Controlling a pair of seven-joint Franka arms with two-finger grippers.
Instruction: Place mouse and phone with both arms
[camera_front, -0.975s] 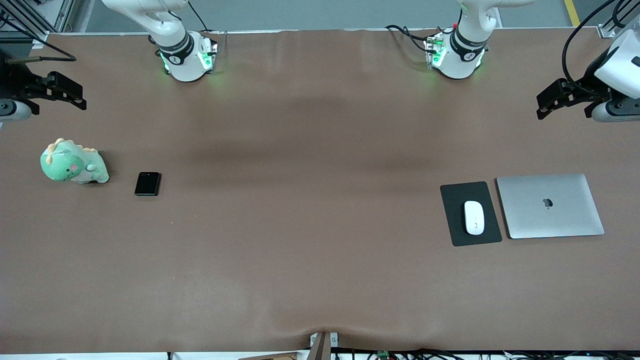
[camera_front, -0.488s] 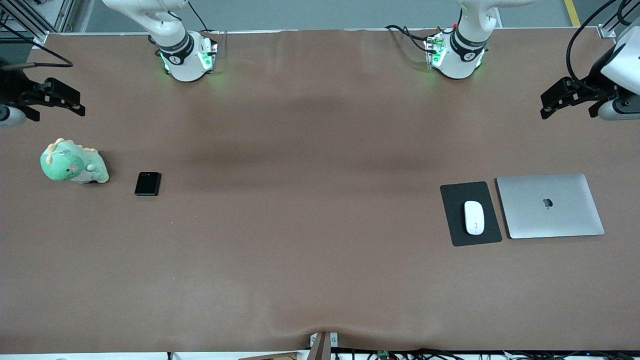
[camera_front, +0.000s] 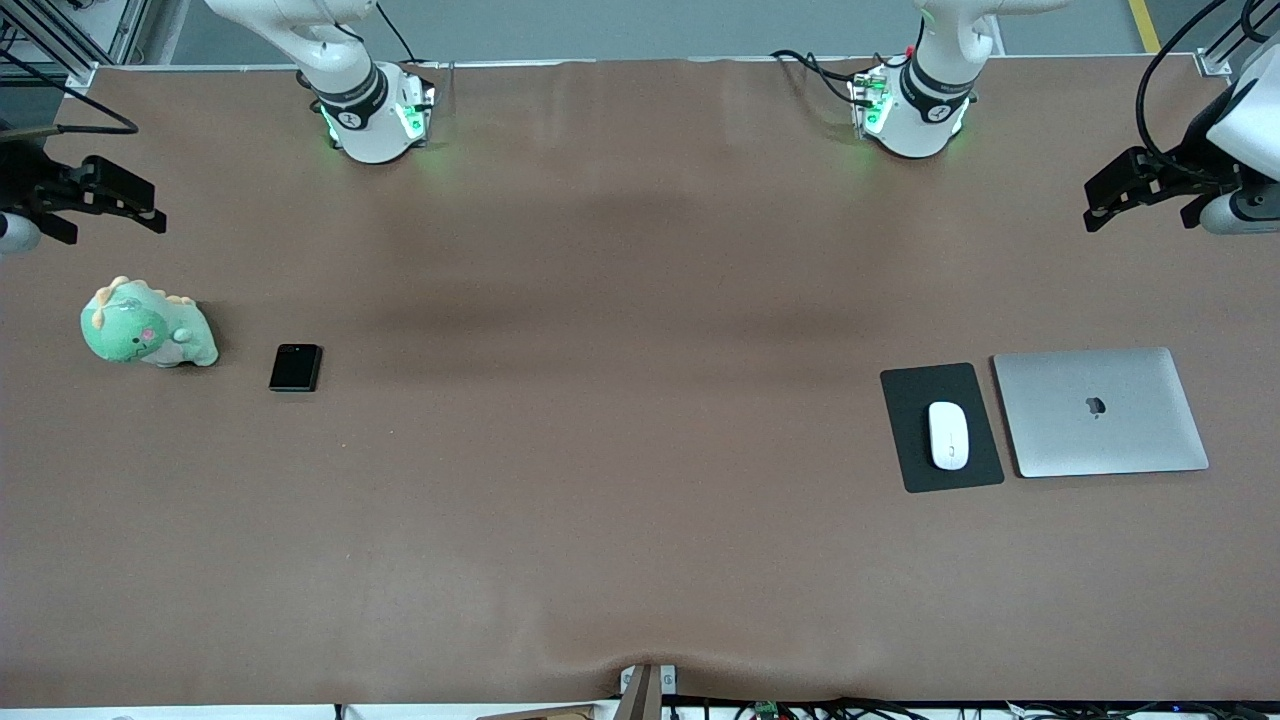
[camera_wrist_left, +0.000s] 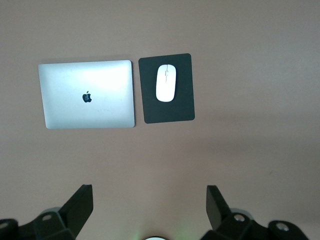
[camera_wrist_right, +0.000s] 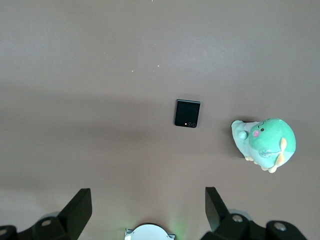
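Observation:
The white mouse lies on a dark pad toward the left arm's end of the table; it also shows in the left wrist view. The black folded phone lies toward the right arm's end, beside a green plush toy; it also shows in the right wrist view. My left gripper is open and empty, high at the table's end, apart from the mouse. My right gripper is open and empty, high at the other end, apart from the phone.
A closed silver laptop lies beside the dark pad, toward the left arm's end. The plush toy lies close to the phone. The arms' green-lit bases stand along the table's edge farthest from the front camera.
The left gripper has risen slightly and the right gripper has sunk slightly. The mouse, phone, laptop and toy have not moved.

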